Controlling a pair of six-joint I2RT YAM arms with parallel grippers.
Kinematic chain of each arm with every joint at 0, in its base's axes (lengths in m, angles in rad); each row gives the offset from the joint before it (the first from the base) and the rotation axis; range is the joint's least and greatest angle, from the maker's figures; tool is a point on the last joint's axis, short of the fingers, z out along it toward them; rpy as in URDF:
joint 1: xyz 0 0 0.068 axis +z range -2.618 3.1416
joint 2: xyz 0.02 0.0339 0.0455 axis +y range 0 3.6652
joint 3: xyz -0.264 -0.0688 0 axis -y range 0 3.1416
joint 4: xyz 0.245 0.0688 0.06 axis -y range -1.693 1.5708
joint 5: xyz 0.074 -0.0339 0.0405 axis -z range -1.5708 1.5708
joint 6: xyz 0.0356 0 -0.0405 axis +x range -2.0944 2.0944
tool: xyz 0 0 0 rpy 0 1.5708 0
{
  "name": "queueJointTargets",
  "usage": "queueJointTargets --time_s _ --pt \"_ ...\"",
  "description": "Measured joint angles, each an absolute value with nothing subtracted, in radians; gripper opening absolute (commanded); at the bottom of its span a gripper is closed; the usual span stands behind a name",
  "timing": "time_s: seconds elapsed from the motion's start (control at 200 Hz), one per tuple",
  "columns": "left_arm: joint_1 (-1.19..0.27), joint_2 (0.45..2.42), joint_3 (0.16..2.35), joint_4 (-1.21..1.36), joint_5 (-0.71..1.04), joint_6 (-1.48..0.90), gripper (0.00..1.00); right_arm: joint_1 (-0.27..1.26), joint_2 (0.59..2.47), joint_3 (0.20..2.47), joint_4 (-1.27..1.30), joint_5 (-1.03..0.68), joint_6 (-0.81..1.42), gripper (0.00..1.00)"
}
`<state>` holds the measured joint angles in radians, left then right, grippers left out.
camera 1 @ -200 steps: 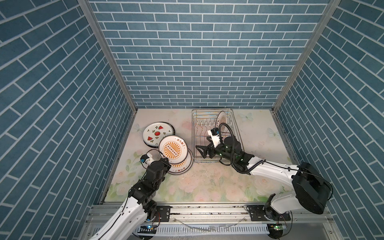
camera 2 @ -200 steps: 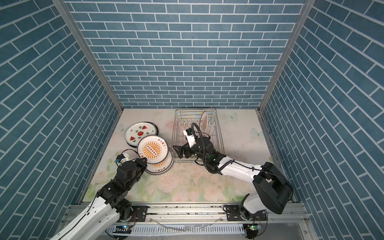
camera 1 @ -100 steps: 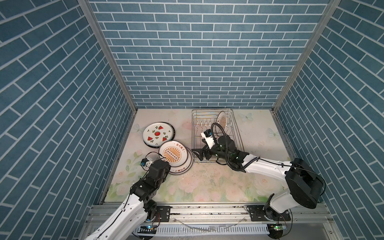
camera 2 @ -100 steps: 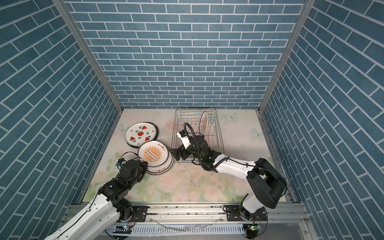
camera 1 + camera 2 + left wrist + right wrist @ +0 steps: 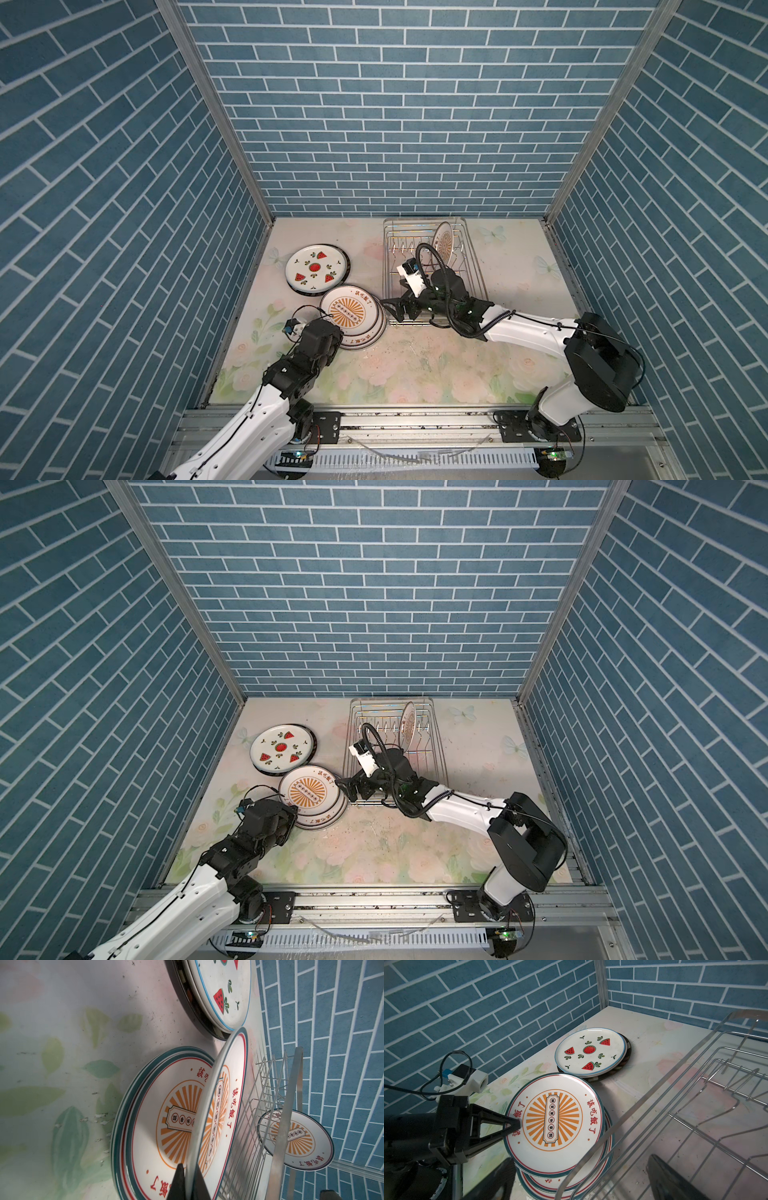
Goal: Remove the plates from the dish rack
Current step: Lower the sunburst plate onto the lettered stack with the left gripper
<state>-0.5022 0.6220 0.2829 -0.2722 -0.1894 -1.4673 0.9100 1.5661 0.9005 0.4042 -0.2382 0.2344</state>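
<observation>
**Sunburst plate held over the stack; one plate in the rack**

Nearest the camera, the left pincer (image 5: 188,1167) is clamped on the near rim of an orange-sunburst plate (image 5: 553,1118). It holds that plate tilted just above a stack of matching plates (image 5: 368,338) on the floral worktop (image 5: 415,365). Just beyond, to the right, the right pincer (image 5: 395,309) stands wide open and empty at the near left corner of the dish rack (image 5: 461,270), with the rack's rim running between its fingers. Farther left, a watermelon plate (image 5: 316,268) lies flat on a dark-rimmed plate (image 5: 628,1049), just beyond the stack's far edge. At the rack's far end, one sunburst plate (image 5: 444,243) stands upright among the prongs.
</observation>
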Motion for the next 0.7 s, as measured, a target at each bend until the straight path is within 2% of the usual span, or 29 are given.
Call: queueJointTargets --time_s 0.395,0.7 --pt "-0.502 0.683 0.283 -0.261 -0.171 -1.490 0.07 0.910 1.567 0.900 0.395 -0.251 0.234 0.99" --pt "-0.502 0.671 0.266 -0.233 -0.152 -1.513 0.22 0.910 1.567 0.900 0.399 -0.249 0.234 0.99"
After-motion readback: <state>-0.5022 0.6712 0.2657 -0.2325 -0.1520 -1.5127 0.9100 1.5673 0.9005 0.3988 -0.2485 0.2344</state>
